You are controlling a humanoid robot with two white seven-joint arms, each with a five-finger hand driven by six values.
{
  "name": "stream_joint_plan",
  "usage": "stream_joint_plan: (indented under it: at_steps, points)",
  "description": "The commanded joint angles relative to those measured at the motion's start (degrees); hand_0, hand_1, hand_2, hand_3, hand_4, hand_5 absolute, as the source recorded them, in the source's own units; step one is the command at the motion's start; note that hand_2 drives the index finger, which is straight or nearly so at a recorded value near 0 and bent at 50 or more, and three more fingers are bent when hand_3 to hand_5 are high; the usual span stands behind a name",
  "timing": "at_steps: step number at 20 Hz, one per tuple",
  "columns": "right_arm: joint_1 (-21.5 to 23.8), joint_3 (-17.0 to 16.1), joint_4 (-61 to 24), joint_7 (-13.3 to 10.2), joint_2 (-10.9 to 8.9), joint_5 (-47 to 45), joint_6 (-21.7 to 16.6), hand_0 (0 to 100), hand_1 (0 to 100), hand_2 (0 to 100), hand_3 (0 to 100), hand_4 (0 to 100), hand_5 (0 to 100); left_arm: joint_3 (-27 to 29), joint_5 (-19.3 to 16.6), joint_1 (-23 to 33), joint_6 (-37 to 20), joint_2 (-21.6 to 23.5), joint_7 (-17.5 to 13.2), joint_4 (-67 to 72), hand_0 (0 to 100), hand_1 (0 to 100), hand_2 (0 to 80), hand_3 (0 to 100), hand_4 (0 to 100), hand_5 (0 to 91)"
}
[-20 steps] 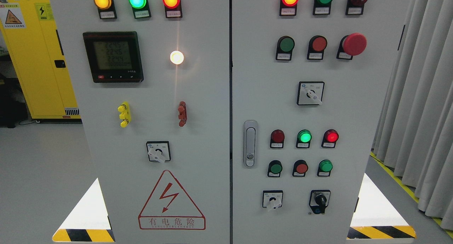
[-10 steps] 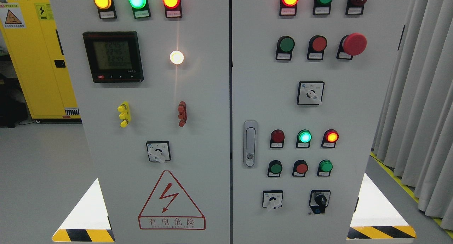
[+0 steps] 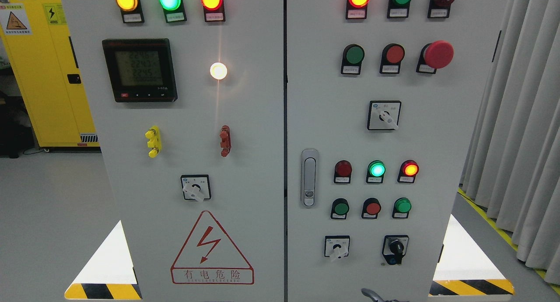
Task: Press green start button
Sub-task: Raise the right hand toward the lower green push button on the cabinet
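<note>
At the bottom edge right of the middle, a hand [image 3: 375, 296] barely shows, its state impossible to tell, and it should rise squarely toward the green start button [image 3: 340, 208], probably the lower-row left one, avoiding the red button [image 3: 372, 208] beside it.

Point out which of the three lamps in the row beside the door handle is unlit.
The left lamp, dark red and nearest the door handle. The middle lamp glows green and the right lamp glows red-orange.
</note>
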Motion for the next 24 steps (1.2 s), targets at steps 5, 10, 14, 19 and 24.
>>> stream_joint_plan:
  at_steps: [5,10,14,19,24]
  points:
    - [-7.5,0.6,-6.9,3.0,-0.84,6.3,0.2,37,62,0,78,78,82,0.0,0.0,-1.8,0.0,0.0,0.0,-1.5,12,56,0.0,0,0,0.0]
    - [-10.5,2.5,-5.9,4.2,-0.76,7.8,0.4,38,65,0,77,77,84,0.0,0.0,-1.8,0.0,0.0,0.0,-1.5,12,56,0.0,0,0,0.0]
    - [-12.9,2.7,-3.8,4.4,-0.76,8.1,0.4,40,65,0,77,77,84,0.0,0.0,-1.8,0.0,0.0,0.0,-1.5,12,56,0.0,0,0,0.0]
    - [-15.9,3.4,-1.0,5.1,-0.76,8.6,0.6,41,65,0,77,77,83,0.0,0.0,-1.8,0.0,0.0,0.0,-1.5,12,56,0.0,0,0,0.0]
    - [-17.0,3.8,-0.1,5.1,-0.76,8.6,0.6,42,65,0,77,76,83,0.0,0.0,-1.8,0.0,0.0,0.0,-1.5,12,56,0.0,0,0,0.0]
